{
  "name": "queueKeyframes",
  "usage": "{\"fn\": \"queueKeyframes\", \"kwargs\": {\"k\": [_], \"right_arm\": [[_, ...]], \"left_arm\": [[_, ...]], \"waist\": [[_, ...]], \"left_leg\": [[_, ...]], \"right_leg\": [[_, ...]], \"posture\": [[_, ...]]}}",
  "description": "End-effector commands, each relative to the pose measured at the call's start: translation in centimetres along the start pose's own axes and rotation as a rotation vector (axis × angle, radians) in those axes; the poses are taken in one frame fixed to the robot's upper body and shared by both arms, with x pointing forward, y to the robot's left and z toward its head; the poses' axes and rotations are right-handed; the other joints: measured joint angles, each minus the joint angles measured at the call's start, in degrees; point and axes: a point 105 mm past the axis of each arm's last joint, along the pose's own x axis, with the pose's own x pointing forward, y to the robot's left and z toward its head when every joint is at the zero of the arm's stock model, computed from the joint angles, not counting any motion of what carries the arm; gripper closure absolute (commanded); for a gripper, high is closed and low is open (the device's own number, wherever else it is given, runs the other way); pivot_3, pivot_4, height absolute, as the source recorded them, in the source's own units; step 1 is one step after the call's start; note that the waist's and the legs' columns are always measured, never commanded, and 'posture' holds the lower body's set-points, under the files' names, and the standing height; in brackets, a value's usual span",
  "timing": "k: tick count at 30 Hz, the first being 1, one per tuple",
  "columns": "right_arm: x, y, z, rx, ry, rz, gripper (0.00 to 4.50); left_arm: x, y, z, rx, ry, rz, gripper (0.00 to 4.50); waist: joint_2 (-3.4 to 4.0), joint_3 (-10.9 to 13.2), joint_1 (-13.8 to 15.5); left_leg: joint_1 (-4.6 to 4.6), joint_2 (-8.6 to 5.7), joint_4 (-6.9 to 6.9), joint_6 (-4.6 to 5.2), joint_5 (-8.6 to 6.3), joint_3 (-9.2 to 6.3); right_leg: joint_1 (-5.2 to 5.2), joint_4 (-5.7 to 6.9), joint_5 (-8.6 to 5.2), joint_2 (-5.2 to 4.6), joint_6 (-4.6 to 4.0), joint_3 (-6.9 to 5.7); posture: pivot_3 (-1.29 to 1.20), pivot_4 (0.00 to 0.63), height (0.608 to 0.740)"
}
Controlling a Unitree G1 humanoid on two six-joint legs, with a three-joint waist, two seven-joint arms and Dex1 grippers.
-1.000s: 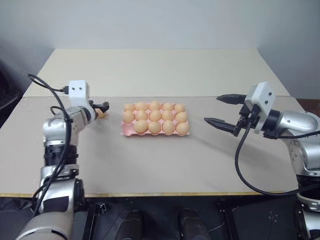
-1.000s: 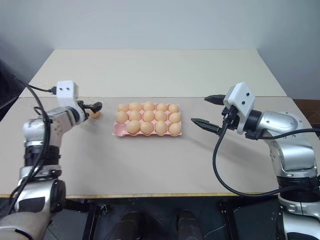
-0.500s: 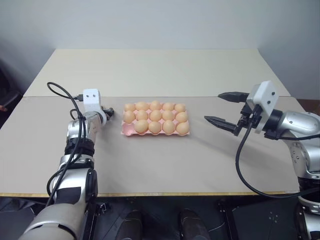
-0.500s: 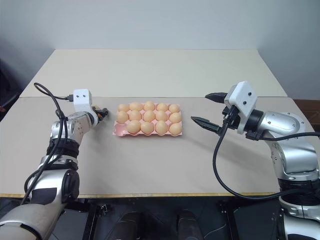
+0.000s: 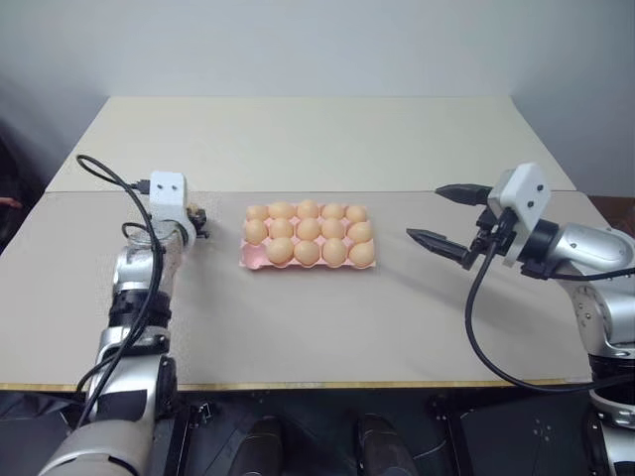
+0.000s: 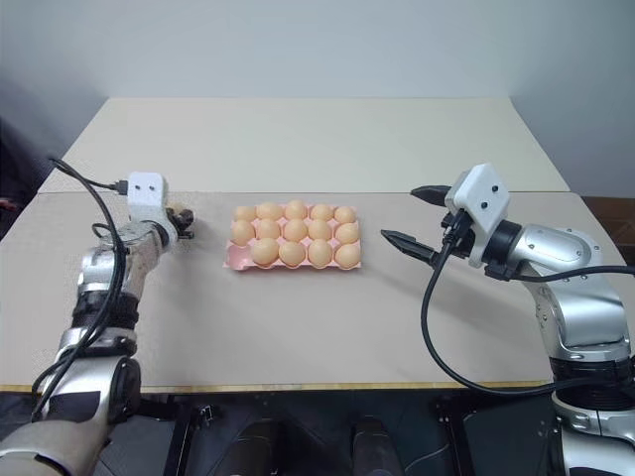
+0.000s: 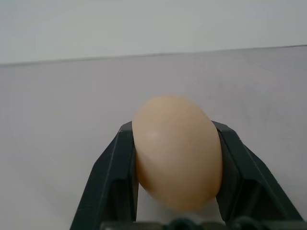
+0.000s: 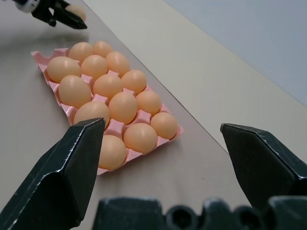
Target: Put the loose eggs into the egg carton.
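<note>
The pink egg carton (image 5: 252, 260) lies mid-table with light orange eggs in several cups; its front-left corner cup is bare. To its left, my left gripper (image 5: 198, 219) is shut on one loose egg (image 7: 177, 151), gripped by its sides between the two black fingers (image 7: 112, 182). That egg (image 8: 76, 10) also appears beyond the carton (image 8: 46, 56) in the right wrist view. I cannot tell whether it clears the table. Right of the carton, my right gripper (image 5: 423, 212) hovers open with nothing in it and points toward the carton.
The tan table (image 5: 317, 327) has a seam running across it just behind the carton. Black cables loop from both wrists, the right one (image 5: 474, 327) hanging low over the table's front right.
My left gripper has gone from open around the loose egg to shut on it. Its arm swung toward the carton and then back out. The right arm stayed still.
</note>
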Motion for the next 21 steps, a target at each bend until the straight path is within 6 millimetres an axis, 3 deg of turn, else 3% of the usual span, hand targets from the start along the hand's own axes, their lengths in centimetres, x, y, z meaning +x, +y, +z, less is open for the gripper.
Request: {"fn": "queueKeyframes", "kwargs": {"k": [1, 9, 13, 20, 21], "right_arm": [[-0.6, -0.7, 1.2, -0.030, -0.030, -0.038, 0.00], [-0.5, -0.5, 0.9, -0.022, -0.038, -0.049, 0.00], [-0.1, -0.7, 1.0, -0.029, -0.045, -0.061, 0.00], [-0.2, -0.4, 1.3, -0.032, -0.051, -0.079, 0.00], [-0.3, -0.4, 1.3, -0.032, -0.052, -0.081, 0.00]], "left_arm": [[-3.4, -0.7, 3.9, 0.089, -0.147, -0.239, 2.75], [-9.4, -4.8, 1.9, 0.264, -0.151, -0.811, 2.75], [-8.8, -6.7, 1.7, 0.242, -0.156, -0.899, 2.75], [-6.8, -7.9, 0.5, 0.236, -0.082, -0.887, 2.75], [-6.5, -8.0, 0.3, 0.241, -0.070, -0.876, 2.24]], "waist": [[0.01, 0.0, -0.2], [0.04, 0.0, 0.0], [0.04, 0.0, 0.3], [0.03, 0.0, -0.4], [0.04, 0.0, -0.5]], "left_leg": [[-0.01, 0.02, -0.01, 0.00, 0.00, 0.00], [0.06, 0.05, -0.01, -0.01, 0.00, 0.02], [0.07, 0.03, 0.00, 0.00, 0.00, 0.01], [0.06, 0.06, 0.00, 0.02, -0.01, 0.01], [0.06, 0.06, 0.00, 0.02, -0.01, 0.00]], "right_leg": [[-0.01, 0.01, 0.00, 0.02, 0.00, 0.00], [0.06, -0.03, 0.00, 0.03, 0.00, 0.00], [0.13, -0.06, 0.00, 0.02, 0.00, -0.05], [0.10, -0.04, 0.00, 0.06, 0.00, -0.04], [0.10, -0.03, 0.00, 0.07, 0.00, -0.04]], "posture": [[0.00, 0.150, 0.740], [0.00, 0.150, 0.740], [0.00, 0.150, 0.740], [0.00, 0.150, 0.740], [0.00, 0.150, 0.740]]}}
